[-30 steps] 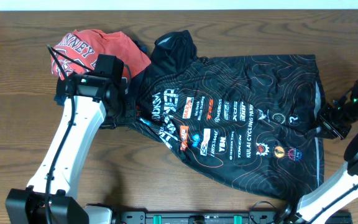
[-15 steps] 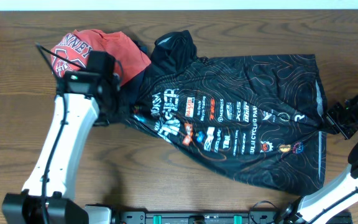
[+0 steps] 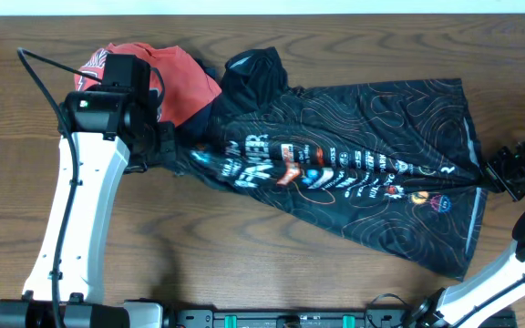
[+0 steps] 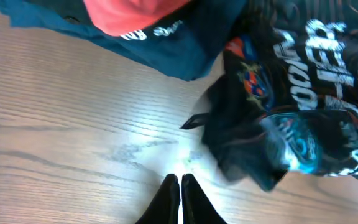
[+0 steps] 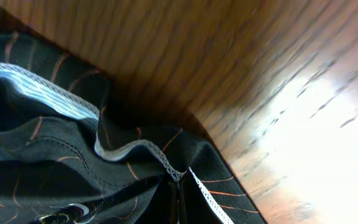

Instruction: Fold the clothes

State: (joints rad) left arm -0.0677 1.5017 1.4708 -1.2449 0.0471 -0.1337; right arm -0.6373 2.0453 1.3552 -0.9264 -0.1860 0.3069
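Note:
The black jersey (image 3: 372,137) lies across the table's middle, drawn into a taut ridge running left to right. My right gripper (image 3: 488,175) is at its right edge, shut on the white-stitched hem (image 5: 160,163), which bunches into the closed fingers (image 5: 174,198). My left gripper (image 4: 180,179) is shut over bare wood, and nothing shows between its tips. The jersey's bunched sleeve (image 4: 260,146) hangs just right of those tips. In the overhead view the left arm (image 3: 108,109) covers that gripper.
A red T-shirt with white lettering (image 3: 185,82) lies crumpled at the back left on a navy garment (image 4: 185,50), touching the jersey's collar. Bare wooden table (image 3: 244,255) stretches along the front. The table's far edge (image 3: 335,11) runs close behind the clothes.
The right gripper has shut on the hem and drawn it right. The left arm has swung back and left. The jersey has gone from flat to a stretched ridge.

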